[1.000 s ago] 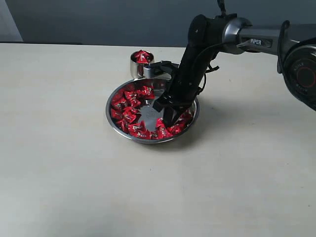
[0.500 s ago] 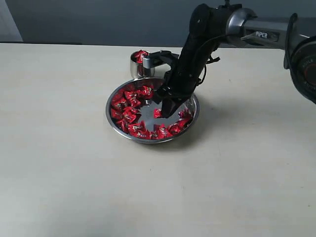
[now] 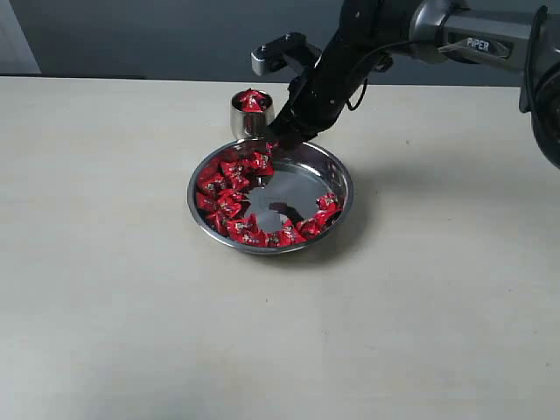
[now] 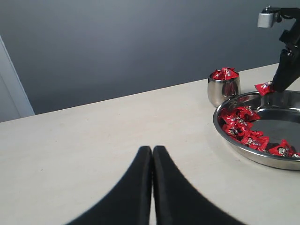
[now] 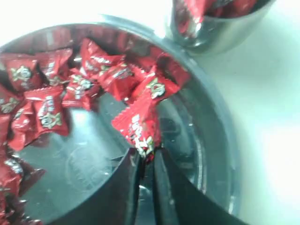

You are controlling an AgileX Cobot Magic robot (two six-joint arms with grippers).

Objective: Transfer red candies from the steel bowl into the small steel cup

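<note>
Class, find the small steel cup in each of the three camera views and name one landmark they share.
Exterior view: the small steel cup stands just behind the steel bowl, left of centre.
Left wrist view: cup beside the bowl's rim, heaped with red candies.
Right wrist view: cup partly cut off, just outside the rim.
Shared landmark: the bowl's rim.

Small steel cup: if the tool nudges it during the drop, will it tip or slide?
Probably slides rather than tips: the small steel cup looks squat on a smooth table. Its polished wall seems slippery. The red candies heaped above its rim could spill if jolted.
</note>
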